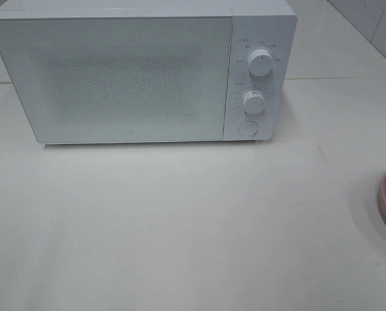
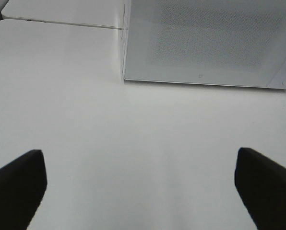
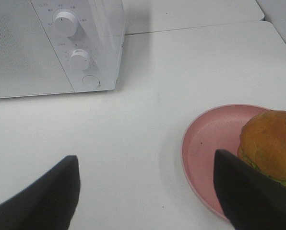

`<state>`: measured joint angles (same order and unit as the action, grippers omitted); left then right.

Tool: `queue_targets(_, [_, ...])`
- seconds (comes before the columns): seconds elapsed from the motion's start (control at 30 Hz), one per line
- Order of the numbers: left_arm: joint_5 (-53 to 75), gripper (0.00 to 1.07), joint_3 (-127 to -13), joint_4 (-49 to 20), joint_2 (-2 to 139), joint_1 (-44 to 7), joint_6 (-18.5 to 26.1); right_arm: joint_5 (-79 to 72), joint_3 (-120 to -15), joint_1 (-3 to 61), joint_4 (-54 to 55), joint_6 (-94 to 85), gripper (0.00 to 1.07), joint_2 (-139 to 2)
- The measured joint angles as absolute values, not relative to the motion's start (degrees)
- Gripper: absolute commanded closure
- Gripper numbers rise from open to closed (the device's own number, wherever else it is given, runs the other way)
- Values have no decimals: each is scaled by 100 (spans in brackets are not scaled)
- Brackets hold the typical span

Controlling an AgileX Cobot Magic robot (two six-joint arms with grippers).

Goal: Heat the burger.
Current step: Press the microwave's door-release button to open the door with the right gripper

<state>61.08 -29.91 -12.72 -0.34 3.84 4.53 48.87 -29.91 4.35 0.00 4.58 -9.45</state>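
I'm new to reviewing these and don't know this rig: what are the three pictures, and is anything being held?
This is a two-armed robot at a white table. One camera looks down from high up and shows a closed white microwave. The other two cameras sit on the arms' wrists; the dark shapes in them are pincer fingers. The left pincer is open over the table, holding nothing. The right pincer is open too, empty, near a pink plate carrying the burger.

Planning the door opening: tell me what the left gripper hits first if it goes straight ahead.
The left gripper likely meets the microwave door first, before the table; depth is unclear.
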Motion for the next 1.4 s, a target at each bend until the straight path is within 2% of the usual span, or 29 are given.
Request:
queue_targets(0.47, [6108,7,-2991,-1272,-34,384,453,3976,-2744,435,0,458,34,-1541])
queue_targets(1.4, [6108,7,-2991,-1272,-34,384,453,865,-2343,435,0,458,34,-3684])
